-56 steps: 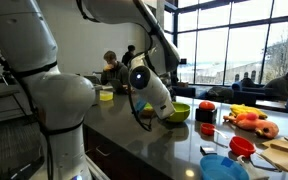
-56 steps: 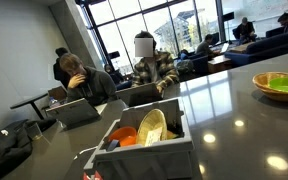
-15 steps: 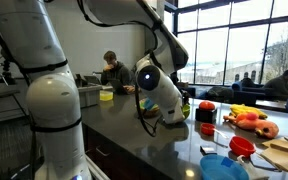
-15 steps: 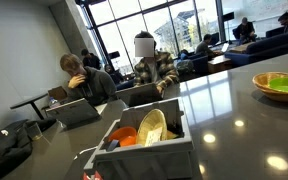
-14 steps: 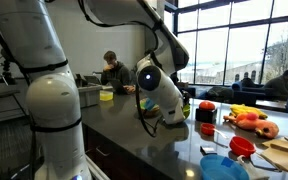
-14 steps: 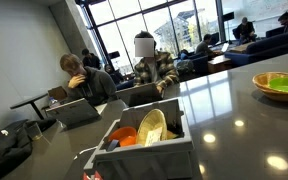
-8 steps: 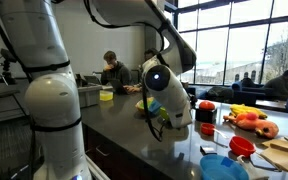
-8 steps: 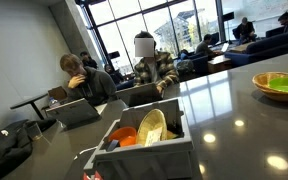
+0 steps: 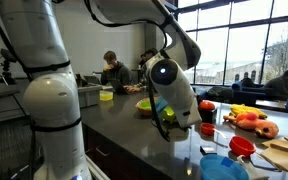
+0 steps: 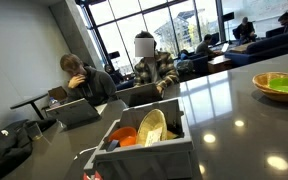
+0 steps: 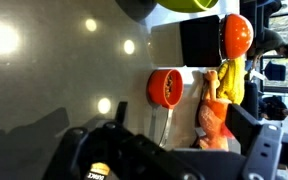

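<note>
My gripper hangs over the dark counter, open and empty. In the wrist view its two dark fingers stand wide apart with nothing between them. Just ahead of them lie a red bowl with a handle, an orange toy food, a yellow banana and a red-orange round fruit on a black box. A green bowl shows partly behind the arm.
A red cup, a red bowl, a blue bowl and toy fruit sit at the counter's far side. A grey dish rack holds an orange bowl and a straw-coloured basket. A green bowl stands beyond. People sit at tables behind.
The arm has swung along the counter from beside the green bowl toward the red cup and the fruit. The dish rack and the bowl have not moved.
</note>
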Controlling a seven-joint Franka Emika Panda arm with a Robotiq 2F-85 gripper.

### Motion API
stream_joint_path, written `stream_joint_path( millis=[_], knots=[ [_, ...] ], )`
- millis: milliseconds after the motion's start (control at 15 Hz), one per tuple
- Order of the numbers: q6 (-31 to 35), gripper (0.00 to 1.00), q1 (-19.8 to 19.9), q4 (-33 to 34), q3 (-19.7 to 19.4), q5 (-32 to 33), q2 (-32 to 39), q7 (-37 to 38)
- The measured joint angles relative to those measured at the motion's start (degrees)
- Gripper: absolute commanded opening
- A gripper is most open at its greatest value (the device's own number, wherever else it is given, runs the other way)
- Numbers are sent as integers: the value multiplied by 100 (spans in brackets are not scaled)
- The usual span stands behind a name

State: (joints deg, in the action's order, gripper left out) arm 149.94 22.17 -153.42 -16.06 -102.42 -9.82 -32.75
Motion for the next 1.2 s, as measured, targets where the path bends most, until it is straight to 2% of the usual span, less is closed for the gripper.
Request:
stream_joint_path(
  millis=[533, 867, 1200],
  knots=[
    [93, 100, -95, -19, 78, -116, 68, -5],
    [-66, 100, -184, 159, 97, -963, 472, -150],
    [-286, 100, -120, 417, -140, -1834, 870, -572]
  ],
)
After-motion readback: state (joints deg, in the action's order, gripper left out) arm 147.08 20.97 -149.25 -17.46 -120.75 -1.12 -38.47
